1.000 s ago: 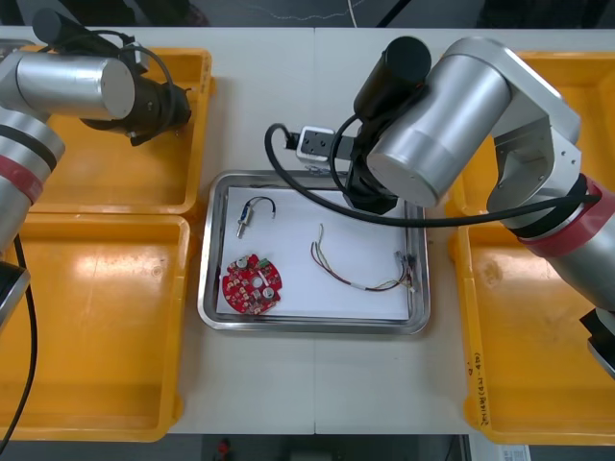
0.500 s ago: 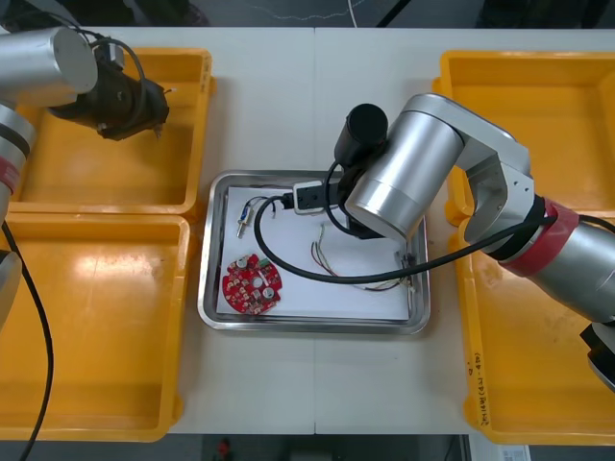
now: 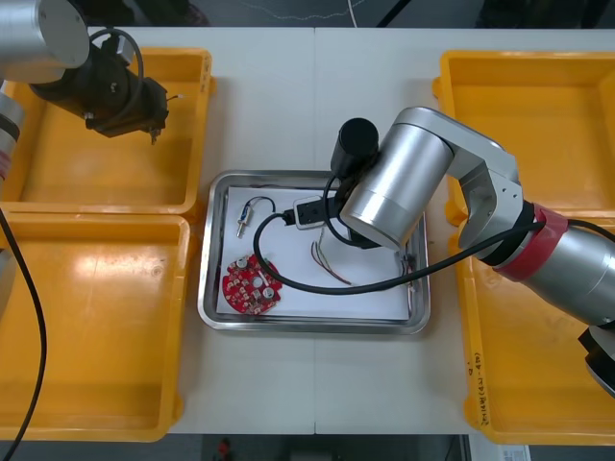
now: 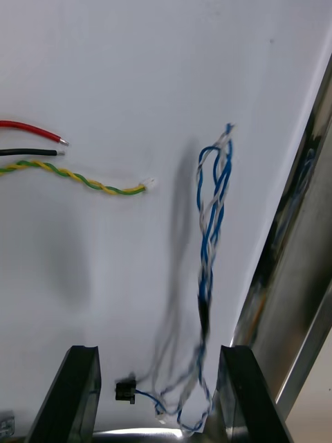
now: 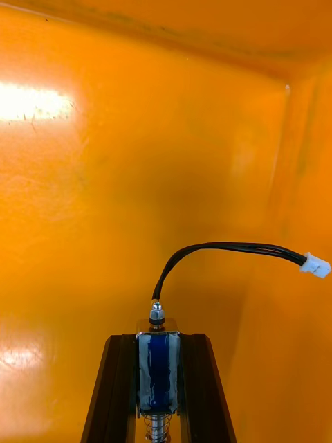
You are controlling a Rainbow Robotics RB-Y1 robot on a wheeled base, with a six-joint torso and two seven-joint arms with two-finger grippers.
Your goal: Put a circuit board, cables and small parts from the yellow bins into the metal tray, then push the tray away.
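Pinching small metal part [image 5: 158, 367], left end effector [image 5: 158, 338], right end effector [image 4: 158, 349] spread

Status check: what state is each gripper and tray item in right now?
Left gripper: shut on a small metal part with black cable, over the far left yellow bin.
Right gripper: open, over the twisted blue and white cable.
Shiny metal tray: loaded, not yet pushed away.
Round red circuit board: flat in the tray.

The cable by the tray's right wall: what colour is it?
Blue and white, twisted; the cable shows best in the right wrist view.
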